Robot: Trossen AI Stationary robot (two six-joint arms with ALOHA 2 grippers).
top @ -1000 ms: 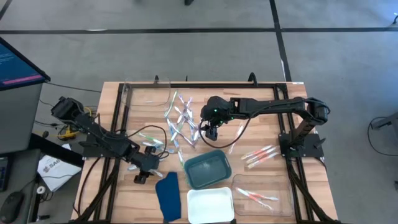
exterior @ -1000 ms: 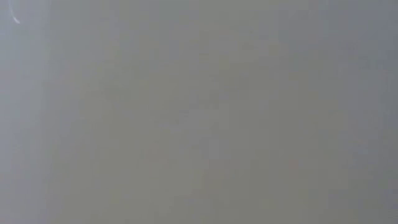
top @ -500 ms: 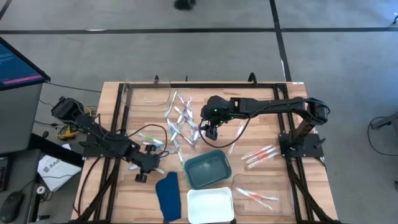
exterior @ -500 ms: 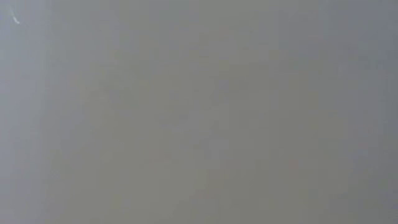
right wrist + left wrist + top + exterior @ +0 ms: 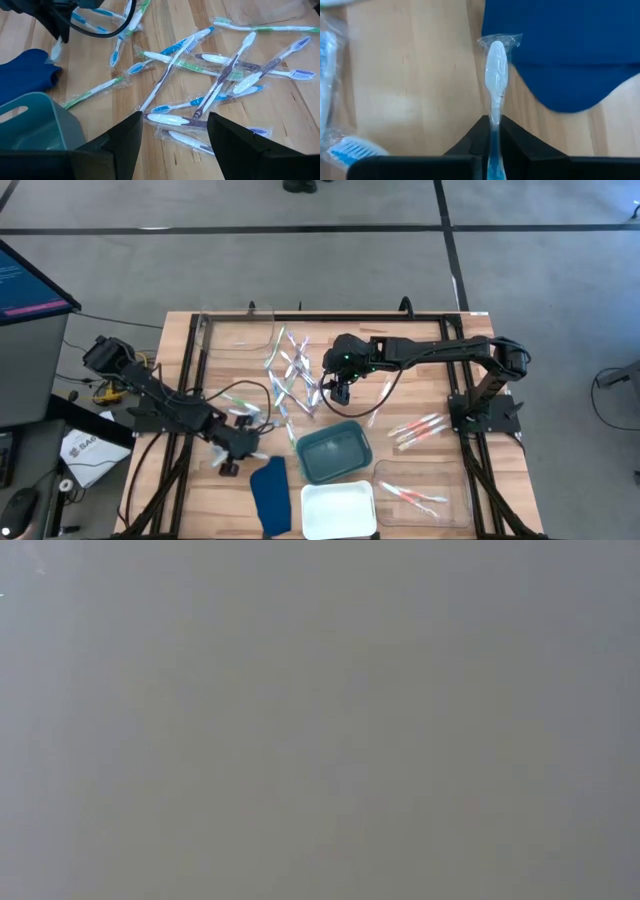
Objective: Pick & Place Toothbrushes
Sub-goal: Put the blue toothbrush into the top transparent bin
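Note:
Many wrapped toothbrushes (image 5: 291,380) lie crossed in a pile on the wooden table (image 5: 400,350), also seen in the right wrist view (image 5: 215,75). My left gripper (image 5: 494,150) is near the table's front left (image 5: 236,452), shut on one blue-and-white toothbrush (image 5: 496,75) beside the dark blue cloth (image 5: 270,492). My right gripper (image 5: 175,145) hangs open above the pile's near edge (image 5: 340,392), with nothing between its fingers. The low view shows only grey. My left gripper pinches the wrapped toothbrush between its two fingers (image 5: 470,145), where the pale handle turns blue (image 5: 493,131). The fingers slant down from the table's left. The pale end (image 5: 496,70) sticks out ahead of them toward the blue cloth; whether it is clear of the table I cannot tell.
A teal bin (image 5: 333,452) stands in the middle front, with a white tray (image 5: 338,510) in front of it. Clear trays sit at the far left (image 5: 240,330) and the near right (image 5: 420,492). Pink toothbrushes (image 5: 420,428) lie at the right, more blue ones (image 5: 240,402) at the left.
My left gripper has shut on the toothbrush by the blue cloth, staying in about the same place.

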